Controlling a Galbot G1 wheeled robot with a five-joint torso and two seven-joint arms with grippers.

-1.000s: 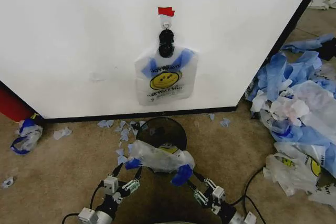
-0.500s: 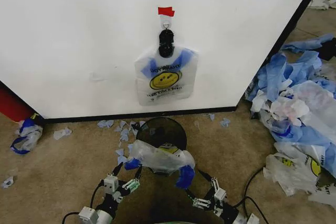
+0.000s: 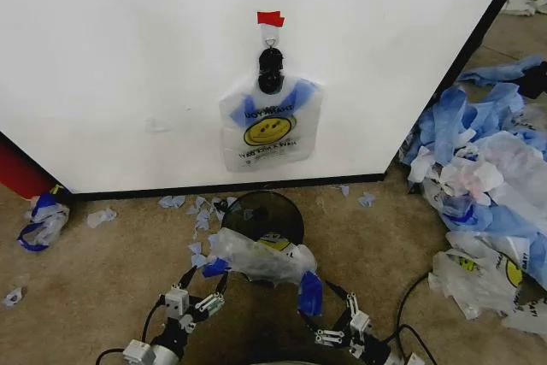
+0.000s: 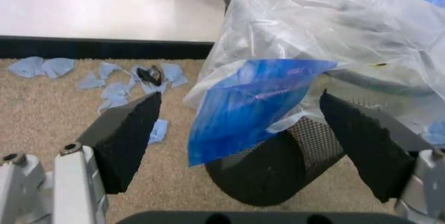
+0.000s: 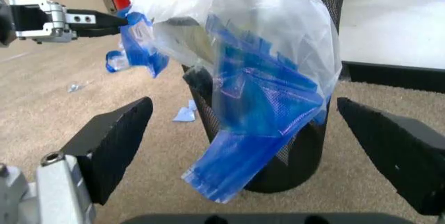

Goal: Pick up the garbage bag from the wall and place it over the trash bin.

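Now the garbage bag (image 3: 259, 256) lies draped over the trash bin (image 3: 261, 213) nr the wall (image 3: 128, 57). Left tool (image 3: 203, 282) & right tool (image 3: 329, 314) both released, jaws spread, beside its blue handles.

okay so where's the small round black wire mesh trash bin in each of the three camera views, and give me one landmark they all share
Head view: the small round black wire-mesh trash bin stands low in the middle, below the white wall panel.
Left wrist view: the bin fills the lower middle, between the open left gripper fingers.
Right wrist view: the bin stands centre-right, past the open right gripper.
Shared landmark: the thin translucent white garbage bag with blue handles draped over its rim.
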